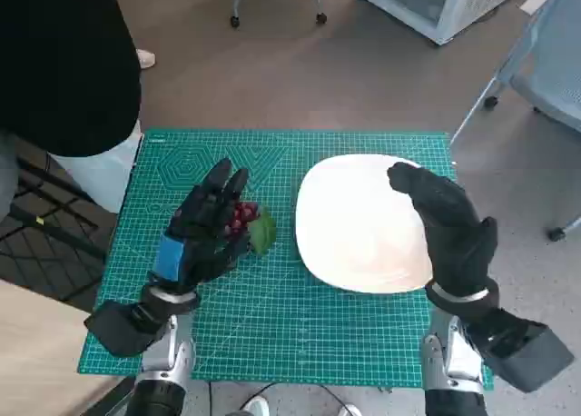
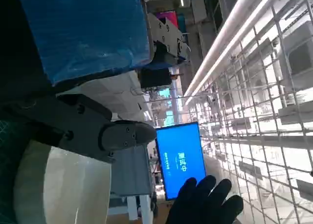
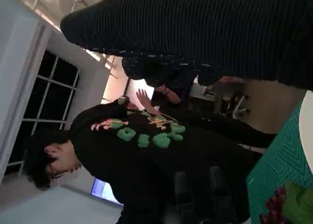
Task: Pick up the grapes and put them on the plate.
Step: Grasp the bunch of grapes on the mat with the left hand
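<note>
A small bunch of dark red grapes (image 1: pixel 243 215) with a green leaf (image 1: pixel 263 232) lies on the green cutting mat (image 1: pixel 272 298), just left of the white plate (image 1: pixel 363 225). My left hand (image 1: pixel 204 230) hangs over the bunch's left side with its fingers stretched out, partly covering it; I see nothing gripped. Its fingers (image 2: pixel 122 136) show black in the left wrist view, with the plate (image 2: pixel 58 185) beyond. My right hand (image 1: pixel 449 225) hovers over the plate's right rim, holding nothing. The right wrist view catches the grapes (image 3: pixel 274 209) and leaf (image 3: pixel 298 204) at its edge.
A person in black (image 1: pixel 64 62) stands at the table's far left corner and also shows in the right wrist view (image 3: pixel 146 150). Chair legs on castors (image 1: pixel 277 16) and a white cabinet (image 1: pixel 436 3) stand on the floor beyond the table.
</note>
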Tool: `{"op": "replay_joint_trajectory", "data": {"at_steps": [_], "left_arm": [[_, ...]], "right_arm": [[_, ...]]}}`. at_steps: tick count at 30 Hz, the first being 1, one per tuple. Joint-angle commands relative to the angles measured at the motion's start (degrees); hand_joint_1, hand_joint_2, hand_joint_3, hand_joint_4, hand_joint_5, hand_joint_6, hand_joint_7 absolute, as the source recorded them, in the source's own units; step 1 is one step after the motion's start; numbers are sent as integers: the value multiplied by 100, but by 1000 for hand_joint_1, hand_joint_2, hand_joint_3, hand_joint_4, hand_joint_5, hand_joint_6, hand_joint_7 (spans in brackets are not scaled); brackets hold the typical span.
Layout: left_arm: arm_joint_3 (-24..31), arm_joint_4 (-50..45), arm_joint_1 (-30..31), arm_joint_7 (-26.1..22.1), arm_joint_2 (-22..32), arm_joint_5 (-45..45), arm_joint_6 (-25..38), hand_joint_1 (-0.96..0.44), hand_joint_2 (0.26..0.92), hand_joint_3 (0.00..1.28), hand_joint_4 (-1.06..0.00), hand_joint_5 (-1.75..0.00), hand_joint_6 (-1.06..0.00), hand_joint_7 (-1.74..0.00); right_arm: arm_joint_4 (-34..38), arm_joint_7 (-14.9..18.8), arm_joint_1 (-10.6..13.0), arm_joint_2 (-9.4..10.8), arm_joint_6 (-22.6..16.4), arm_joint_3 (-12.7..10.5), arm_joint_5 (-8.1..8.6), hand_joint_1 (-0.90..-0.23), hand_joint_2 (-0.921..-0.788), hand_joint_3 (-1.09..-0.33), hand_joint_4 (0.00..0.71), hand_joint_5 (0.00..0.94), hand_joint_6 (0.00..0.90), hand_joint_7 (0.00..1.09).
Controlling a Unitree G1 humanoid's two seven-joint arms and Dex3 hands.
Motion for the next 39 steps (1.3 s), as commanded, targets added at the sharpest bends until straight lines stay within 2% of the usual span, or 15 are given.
{"op": "replay_joint_trajectory", "data": {"at_steps": [1,39], "left_arm": [[-13,-8,50,-1,-22,16,-41,-232,921,412,-312,-1,-366,-13],[-43,4,-45,81,-85,93,-110,-235,921,399,-317,-2,-371,-13]], "right_arm": [[49,59,98,-13,106,-10,32,-434,-921,-505,342,0,109,481],[0,135,-14,-87,270,-19,48,-443,-921,-515,337,0,95,486]]}}
